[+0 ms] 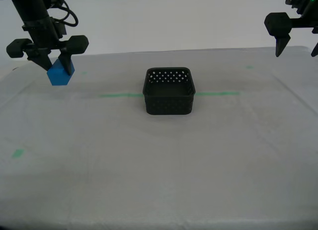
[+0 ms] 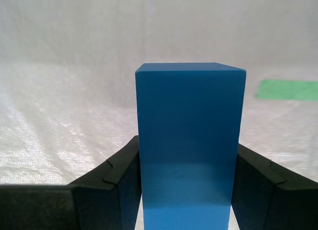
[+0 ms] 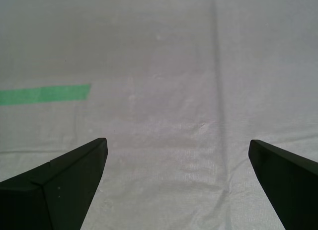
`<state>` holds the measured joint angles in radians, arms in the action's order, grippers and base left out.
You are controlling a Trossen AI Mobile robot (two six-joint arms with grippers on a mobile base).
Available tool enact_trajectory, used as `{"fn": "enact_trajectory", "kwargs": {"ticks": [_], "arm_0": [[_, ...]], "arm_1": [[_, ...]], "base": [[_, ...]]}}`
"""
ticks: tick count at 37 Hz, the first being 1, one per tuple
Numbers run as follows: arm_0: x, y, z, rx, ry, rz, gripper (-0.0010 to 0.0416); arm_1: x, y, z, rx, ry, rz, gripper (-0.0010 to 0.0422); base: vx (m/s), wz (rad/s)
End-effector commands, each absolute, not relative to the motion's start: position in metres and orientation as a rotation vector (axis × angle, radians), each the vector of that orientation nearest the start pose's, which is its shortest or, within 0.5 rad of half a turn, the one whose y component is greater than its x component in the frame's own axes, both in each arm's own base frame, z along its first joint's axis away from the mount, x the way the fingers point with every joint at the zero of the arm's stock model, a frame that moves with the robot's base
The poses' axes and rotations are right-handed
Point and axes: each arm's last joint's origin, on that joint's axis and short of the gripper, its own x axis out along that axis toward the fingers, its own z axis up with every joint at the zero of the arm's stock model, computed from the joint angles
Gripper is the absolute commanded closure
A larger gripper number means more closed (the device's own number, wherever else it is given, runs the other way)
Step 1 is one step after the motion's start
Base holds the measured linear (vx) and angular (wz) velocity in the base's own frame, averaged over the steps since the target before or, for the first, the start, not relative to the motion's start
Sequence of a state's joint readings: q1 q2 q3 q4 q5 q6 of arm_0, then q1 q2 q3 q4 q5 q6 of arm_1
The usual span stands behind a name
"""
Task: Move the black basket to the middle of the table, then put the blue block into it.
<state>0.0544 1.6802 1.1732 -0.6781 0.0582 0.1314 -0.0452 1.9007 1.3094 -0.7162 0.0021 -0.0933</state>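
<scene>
Two grippers are showing in the exterior view: the second gripper (image 1: pixel 55 60) is hanging at that view's far left, clamped on the blue block (image 1: pixel 60 72) and holding it clear of the table (image 1: pixel 159 180), while the black basket (image 1: pixel 169 91) is sitting mid-table on the green tape line (image 1: pixel 119 95), open side up, probably already placed. Bare cloth is lying between block and basket, leaving open room to cross. The second wrist view is showing the block (image 2: pixel 189 145) squeezed between both fingers (image 2: pixel 119 180), upright. The first wrist view is showing the first gripper (image 3: pixel 176 180) spread apart over bare cloth, holding nothing, parked at the exterior view's far right.
</scene>
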Motion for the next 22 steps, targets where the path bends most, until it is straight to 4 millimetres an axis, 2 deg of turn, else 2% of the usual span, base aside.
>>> {"fn": "enact_trajectory", "kwargs": {"ticks": [1,6,14,22], "arm_0": [[0.328,0.016,0.21,0.046,1.179,-0.082,0.0007],[0.328,0.016,0.21,0.046,1.179,-0.082,0.0007],[0.328,0.016,0.21,0.046,1.179,-0.082,0.0007],[0.328,0.016,0.21,0.046,1.179,-0.082,0.0007]], "arm_1": [[0.367,-0.026,0.18,-0.061,1.288,0.016,0.0413],[0.37,-0.045,0.187,-0.043,1.26,-0.02,0.0413],[0.373,-0.086,0.203,-0.023,1.195,-0.093,0.0412],[0.374,-0.126,0.214,-0.075,1.082,-0.142,0.0413]], "base": [[0.0,0.0],[0.0,0.0],[0.0,0.0],[0.0,0.0]]}}
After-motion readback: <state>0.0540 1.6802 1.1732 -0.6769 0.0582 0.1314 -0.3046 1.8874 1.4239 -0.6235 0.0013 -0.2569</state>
